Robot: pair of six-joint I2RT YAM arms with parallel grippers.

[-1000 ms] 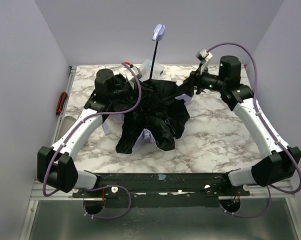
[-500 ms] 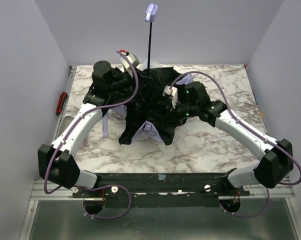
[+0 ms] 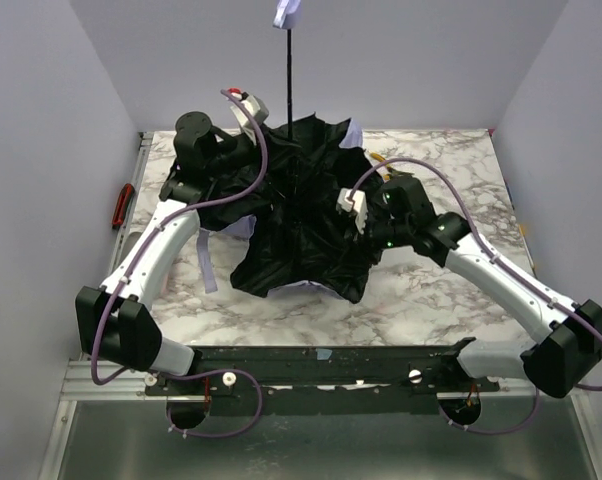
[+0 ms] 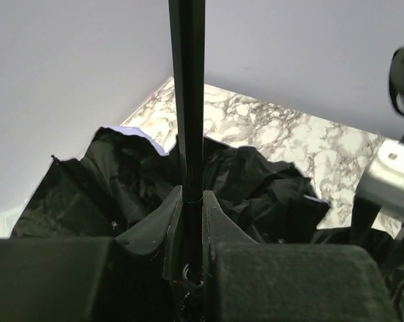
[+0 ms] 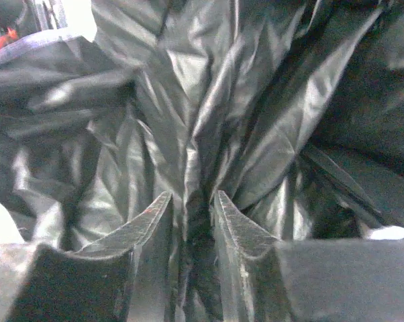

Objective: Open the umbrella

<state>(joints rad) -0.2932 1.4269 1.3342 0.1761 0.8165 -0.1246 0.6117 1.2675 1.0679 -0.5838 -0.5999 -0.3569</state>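
Now R fingers (image 5: 145, 225), just swung in from table (image 3: 451, 290) edge, straddle umbrella (image 3: 301, 230) lining; L fingers (image 4: 155, 228) stay clenched on shaft (image 4: 187, 100); fabric spreading, partly open.

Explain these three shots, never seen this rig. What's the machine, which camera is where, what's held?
Two robot arms are bolted at the near edge of a marble table. The wide picture looks down from above and behind them; the other two come from cameras on each wrist. Held over the table is a half-spread umbrella, black lining up, its shaft sticking up with the lavender handle knob on top. The jaws of the left arm are clamped on the shaft. Those of the right arm straddle a fold of lining; whether they pinch it is unclear.
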